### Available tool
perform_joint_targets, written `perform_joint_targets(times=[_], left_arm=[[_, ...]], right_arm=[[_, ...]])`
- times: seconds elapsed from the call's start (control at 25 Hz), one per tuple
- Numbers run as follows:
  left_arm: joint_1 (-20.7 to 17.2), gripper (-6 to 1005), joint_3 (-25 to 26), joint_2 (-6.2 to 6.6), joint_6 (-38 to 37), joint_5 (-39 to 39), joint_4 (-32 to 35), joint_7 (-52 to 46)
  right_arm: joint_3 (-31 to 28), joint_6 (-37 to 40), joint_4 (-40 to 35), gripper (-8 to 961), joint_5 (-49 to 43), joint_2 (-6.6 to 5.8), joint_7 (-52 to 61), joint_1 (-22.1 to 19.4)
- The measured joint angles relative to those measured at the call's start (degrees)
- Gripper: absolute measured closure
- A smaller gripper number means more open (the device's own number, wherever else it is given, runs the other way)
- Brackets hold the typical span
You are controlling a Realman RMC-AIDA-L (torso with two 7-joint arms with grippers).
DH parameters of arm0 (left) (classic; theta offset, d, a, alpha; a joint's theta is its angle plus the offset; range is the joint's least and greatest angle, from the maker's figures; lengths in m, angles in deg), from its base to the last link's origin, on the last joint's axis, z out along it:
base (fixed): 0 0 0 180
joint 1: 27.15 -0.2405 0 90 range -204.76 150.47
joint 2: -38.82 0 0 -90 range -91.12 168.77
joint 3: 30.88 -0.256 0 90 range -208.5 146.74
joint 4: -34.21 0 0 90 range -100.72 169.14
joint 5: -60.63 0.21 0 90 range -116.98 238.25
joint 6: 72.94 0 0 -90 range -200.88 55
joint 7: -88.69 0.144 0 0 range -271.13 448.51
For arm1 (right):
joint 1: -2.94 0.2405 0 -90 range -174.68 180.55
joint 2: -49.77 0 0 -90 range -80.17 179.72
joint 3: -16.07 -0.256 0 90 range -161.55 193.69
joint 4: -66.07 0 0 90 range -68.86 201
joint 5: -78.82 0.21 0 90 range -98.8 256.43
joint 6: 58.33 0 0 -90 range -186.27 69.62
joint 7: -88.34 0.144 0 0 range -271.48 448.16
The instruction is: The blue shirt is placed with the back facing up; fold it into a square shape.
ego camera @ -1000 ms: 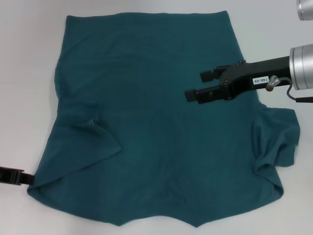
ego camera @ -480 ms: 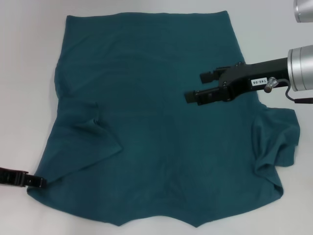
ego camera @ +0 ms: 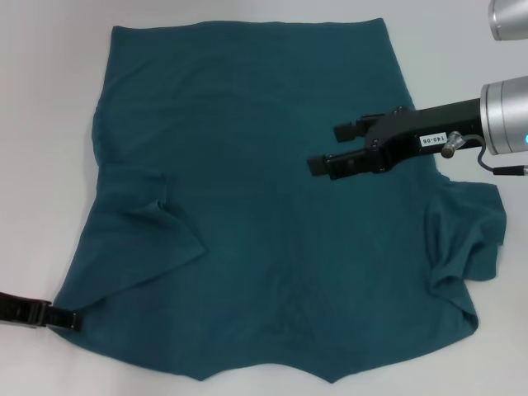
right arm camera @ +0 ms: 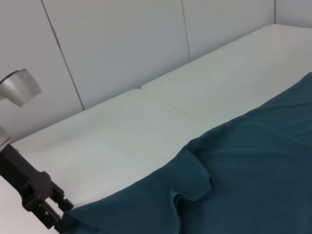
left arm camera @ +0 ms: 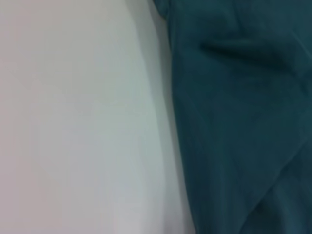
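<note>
Head view: at the far left, low down, the left gripper (ego camera: pixel 73 318) reaches in from the edge and meets the near left corner of the shirt (ego camera: pixel 247 206); its jaws are spread, not pinching the cloth. The shirt lies spread across the white table (ego camera: pixel 41 124), taking up most of it, with the left sleeve folded in over the body and the right sleeve (ego camera: pixel 466 239) bunched at the right edge. Over the shirt's right half hangs the right gripper (ego camera: pixel 330 147), its two fingers spread apart with nothing between them. The left wrist view shows only the shirt's edge (left arm camera: pixel 243 122) against the table. In the right wrist view the left gripper (right arm camera: pixel 58 217) sits at the shirt's corner (right arm camera: pixel 234 185).
</note>
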Motion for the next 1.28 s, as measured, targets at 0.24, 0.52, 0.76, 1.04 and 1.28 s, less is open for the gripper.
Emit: perform_joint_targets(times=[0.24, 0.52, 0.76, 1.04, 1.28], left_arm=[[0.3, 220, 0.0, -0.26, 0.0, -0.2, 0.0, 0.6], [-0.1, 232, 0.5, -1.06, 2.5, -1.2, 0.7, 1.9], [0.1, 459, 0.1, -0.97, 2.4, -0.8, 0.3, 1.9], [0.1, 843, -0.1, -1.05, 2.0, -0.7, 0.3, 2.0], [-0.1, 1000, -0.2, -0.77, 1.4, -0.6, 0.2, 2.4]], right_arm=[[0.1, 0.0, 0.0, 42, 0.1, 0.00, 0.2, 0.0], [0.1, 0.0, 0.1, 42, 0.1, -0.01, 0.3, -0.3], [0.1, 0.0, 0.1, 42, 0.1, -0.01, 0.3, -0.4], [0.1, 0.0, 0.1, 42, 0.0, -0.01, 0.3, 0.1], [0.1, -0.2, 0.1, 41, 0.1, -0.01, 0.3, 0.1]])
